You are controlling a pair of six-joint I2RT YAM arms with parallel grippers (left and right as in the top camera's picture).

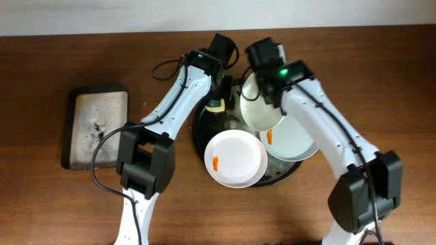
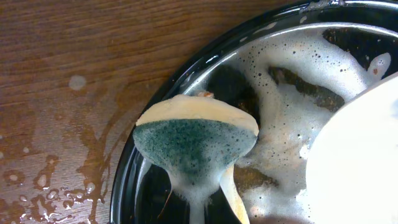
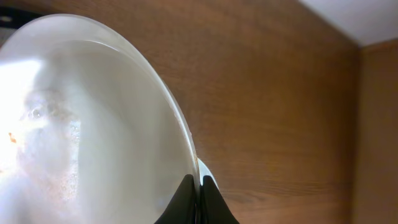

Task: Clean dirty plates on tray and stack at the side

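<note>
The black tray [image 1: 274, 181] holds foamy water, seen in the left wrist view [image 2: 124, 180]. Two white plates lie flat on it, each with an orange smear: one at the front [image 1: 238, 153], one at the right [image 1: 296, 143]. My right gripper [image 1: 267, 85] is shut on the rim of the third plate [image 1: 259, 105] and holds it tilted on edge above the tray's back; its fingers [image 3: 199, 194] pinch that wet plate [image 3: 93, 124]. My left gripper [image 1: 218, 95] is shut on a soapy green-and-yellow sponge [image 2: 196, 140], just left of the held plate [image 2: 360, 155].
A small rectangular dark tray with a grey lining [image 1: 95, 126] lies at the left. Water drops and streaks wet the wooden table [image 2: 56, 174] beside the black tray. Both arms cross over the tray's back half.
</note>
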